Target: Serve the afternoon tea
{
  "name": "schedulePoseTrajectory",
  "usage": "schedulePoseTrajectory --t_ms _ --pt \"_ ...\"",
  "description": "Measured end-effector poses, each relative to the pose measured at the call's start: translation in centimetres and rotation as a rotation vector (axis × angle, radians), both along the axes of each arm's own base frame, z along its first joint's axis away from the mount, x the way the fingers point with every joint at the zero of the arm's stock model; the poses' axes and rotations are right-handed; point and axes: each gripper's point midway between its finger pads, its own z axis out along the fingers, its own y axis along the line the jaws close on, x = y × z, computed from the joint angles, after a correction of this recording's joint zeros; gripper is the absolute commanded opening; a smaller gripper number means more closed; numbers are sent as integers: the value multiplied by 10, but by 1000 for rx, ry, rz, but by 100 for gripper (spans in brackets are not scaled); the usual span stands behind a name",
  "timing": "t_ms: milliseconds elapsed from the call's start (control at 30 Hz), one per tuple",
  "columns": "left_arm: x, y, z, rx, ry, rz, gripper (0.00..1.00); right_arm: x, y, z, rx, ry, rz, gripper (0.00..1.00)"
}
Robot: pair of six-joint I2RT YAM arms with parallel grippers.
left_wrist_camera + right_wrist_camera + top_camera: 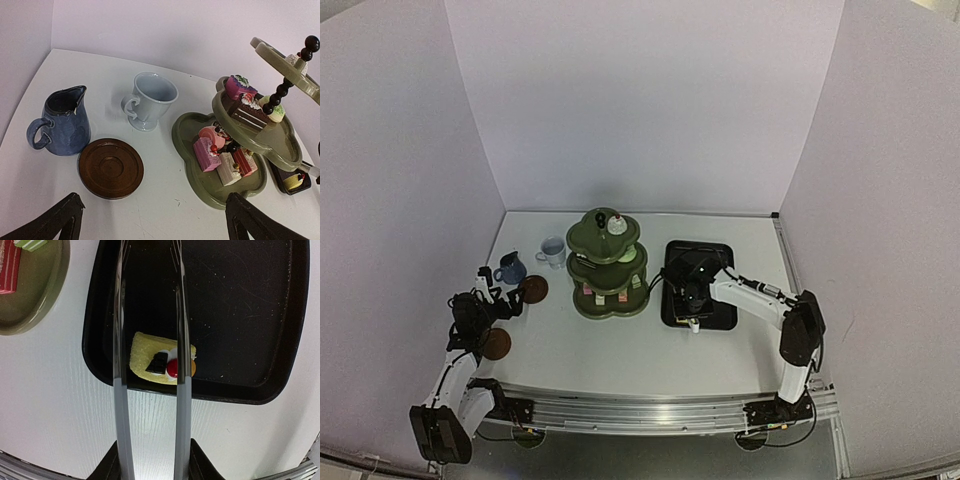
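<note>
On the left, our left gripper (153, 200) is spread wide and holds nothing. Only its two dark fingertips (67, 215) show in its wrist view. Just ahead of it lies one brown saucer (111, 167). The second saucer (497, 344) lies near that arm and shows only from above. Beyond stand a jug and a mug, the dark blue jug (62, 122) left of the pale mug (150, 102). The three-tier green stand (200, 185) sits mid-table with its top tier cut off, so we cannot count all its cakes (220, 157). Right of it, one yellow cake (150, 357) lies in the black tray (240, 315). It sits between the arms of the metal tongs (119, 365), which our right gripper (152, 462) pinches. The tongs' tips are out of frame.
</note>
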Motion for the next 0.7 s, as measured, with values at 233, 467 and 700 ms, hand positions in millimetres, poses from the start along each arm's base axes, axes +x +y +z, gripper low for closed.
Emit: schedulePoseTrajectory --t_ms 233,467,700 --pt "0 0 0 0 0 0 100 4 4 -4 3 -3 -3 37" --pt "0 0 0 0 -1 0 100 9 5 -5 -6 -18 -13 36" --pt "0 0 0 0 -1 0 100 18 4 -9 -21 -40 -47 6"
